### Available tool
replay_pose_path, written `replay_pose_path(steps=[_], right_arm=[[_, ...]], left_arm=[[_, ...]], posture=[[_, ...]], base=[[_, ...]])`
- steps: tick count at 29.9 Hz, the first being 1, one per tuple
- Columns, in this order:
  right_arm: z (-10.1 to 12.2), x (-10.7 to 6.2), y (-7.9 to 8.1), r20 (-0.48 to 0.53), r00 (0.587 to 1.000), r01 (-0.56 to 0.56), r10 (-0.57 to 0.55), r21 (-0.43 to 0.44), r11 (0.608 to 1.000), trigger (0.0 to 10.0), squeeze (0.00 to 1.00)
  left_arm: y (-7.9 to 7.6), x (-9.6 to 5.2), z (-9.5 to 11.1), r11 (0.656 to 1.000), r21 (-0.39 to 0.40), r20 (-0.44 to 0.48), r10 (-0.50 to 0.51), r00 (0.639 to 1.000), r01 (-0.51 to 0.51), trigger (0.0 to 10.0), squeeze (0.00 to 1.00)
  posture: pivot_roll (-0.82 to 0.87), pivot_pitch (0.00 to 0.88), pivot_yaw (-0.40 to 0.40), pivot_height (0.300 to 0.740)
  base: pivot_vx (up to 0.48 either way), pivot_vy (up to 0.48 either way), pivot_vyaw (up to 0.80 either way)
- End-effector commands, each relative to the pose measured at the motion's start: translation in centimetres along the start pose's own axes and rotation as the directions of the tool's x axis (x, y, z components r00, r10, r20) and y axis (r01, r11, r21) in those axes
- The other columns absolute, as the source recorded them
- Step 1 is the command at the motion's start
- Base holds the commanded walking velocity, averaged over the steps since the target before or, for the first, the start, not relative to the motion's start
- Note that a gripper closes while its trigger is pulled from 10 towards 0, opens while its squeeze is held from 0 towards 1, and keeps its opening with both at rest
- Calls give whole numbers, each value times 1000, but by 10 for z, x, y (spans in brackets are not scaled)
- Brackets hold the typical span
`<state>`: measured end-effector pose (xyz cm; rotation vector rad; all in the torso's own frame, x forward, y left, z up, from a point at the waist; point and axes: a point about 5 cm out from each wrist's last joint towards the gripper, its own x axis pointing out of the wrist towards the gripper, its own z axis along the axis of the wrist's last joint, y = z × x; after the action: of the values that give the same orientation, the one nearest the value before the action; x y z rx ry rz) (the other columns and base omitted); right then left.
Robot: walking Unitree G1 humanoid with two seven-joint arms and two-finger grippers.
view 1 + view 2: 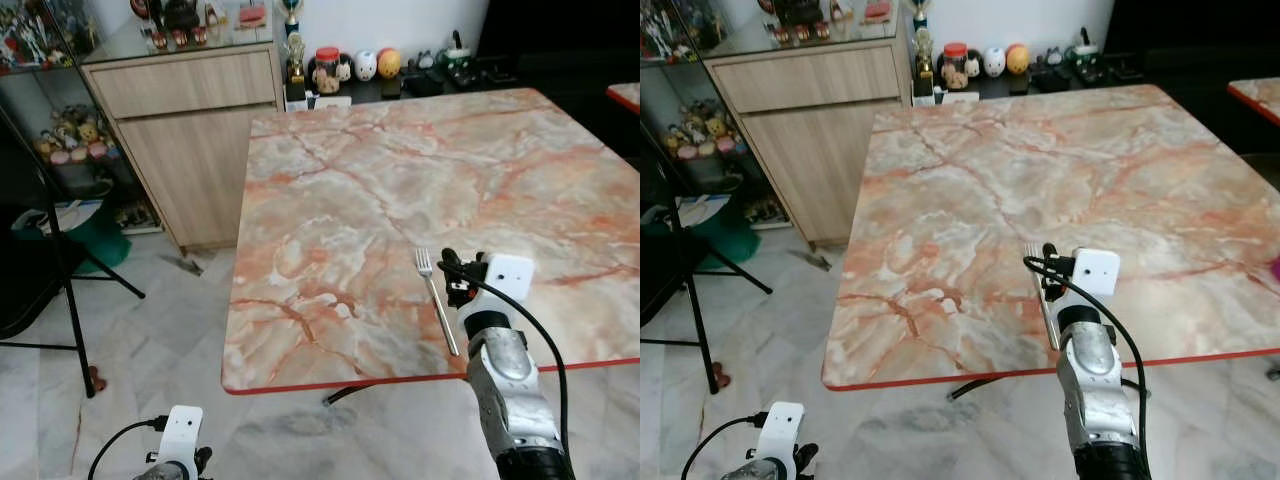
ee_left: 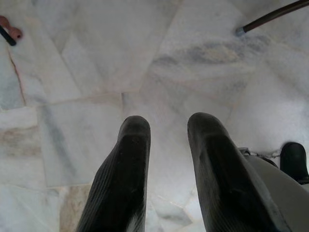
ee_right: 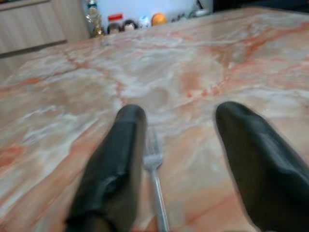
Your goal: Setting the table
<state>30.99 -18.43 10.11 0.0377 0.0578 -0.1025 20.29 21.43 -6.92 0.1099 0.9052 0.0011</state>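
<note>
The marble table [image 1: 400, 190] stands before me, a wooden cabinet [image 1: 190, 130] beyond its far left corner. My right gripper [image 3: 178, 159] hovers over the near edge, fingers spread and holding nothing. The fork [image 1: 437, 298] lies flat there, just beside one finger. My left gripper [image 2: 166, 164] hangs released over the floor [image 2: 96, 63].

Fork near the front edge of the desk

The fork [image 1: 437, 300] lies on the desk [image 1: 400, 200] in the lower right of the frame, just left of the right gripper [image 3: 178, 159]. A cabinet [image 1: 190, 140] stands upper left, behind the desk's left corner; the left gripper [image 2: 166, 164] hangs lower left over the floor [image 1: 150, 340].
</note>
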Motion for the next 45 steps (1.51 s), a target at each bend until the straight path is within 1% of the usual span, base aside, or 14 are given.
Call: replay_pose_path(steps=[1,3,6,10,11,12,22,26,31,37,45], right_arm=[[-1,4,5,-31,999,-10,10,-9,1000,10000,1000],[-4,9,11,-64,997,-32,31,-4,999,10000,1000],[-6,13,14,-105,994,-22,20,-24,999,10000,1000],[-12,19,12,-159,987,16,-16,-2,1000,10000,1000],[-13,20,11,-175,985,13,-13,-2,1000,10000,153],[-15,22,11,-191,982,4,-5,-5,1000,10000,0],[-13,38,7,-228,974,-10,2,-31,999,10000,0],[-16,40,4,-250,968,11,-16,-22,1000,10000,0],[-24,39,2,-295,955,5,-12,-24,1000,10000,0],[-28,39,-5,-319,947,29,-36,-25,999,10000,0],[-29,42,-5,-341,940,13,-23,-30,999,10000,0]], left_arm=[[5,-1,-5,1000,-12,-24,17,1000,-17,10000,0],[4,-1,-5,1000,-18,-24,19,1000,-19,10000,0],[4,-1,-5,1000,-17,-22,21,1000,-21,10000,0],[3,-1,-5,1000,-21,-22,23,1000,-23,10000,0],[3,-1,-5,999,-22,-21,23,1000,-24,10000,0],[3,-1,-5,999,-23,-21,24,999,-24,10000,0],[3,-1,-6,999,-28,-21,26,999,-27,10000,0],[3,-1,-6,999,-29,-23,27,999,-27,10000,0],[3,-1,-6,999,-28,-23,27,999,-27,10000,0],[3,-1,-6,999,-30,-23,27,999,-28,10000,0],[3,-1,-7,999,-30,-27,23,999,-24,10000,0]], posture=[[-79,0,64,740],[-73,0,60,740],[-73,0,58,740],[-66,0,55,740],[-66,0,54,740],[-64,0,53,740],[-66,0,51,740],[-60,0,49,740],[-59,0,49,740],[-57,0,47,740],[-55,0,47,740]], base=[[0,0,0],[0,0,0],[0,0,0],[0,0,0],[0,0,0],[0,0,0],[0,0,0],[0,0,0],[0,0,0],[0,0,0],[0,0,0]])
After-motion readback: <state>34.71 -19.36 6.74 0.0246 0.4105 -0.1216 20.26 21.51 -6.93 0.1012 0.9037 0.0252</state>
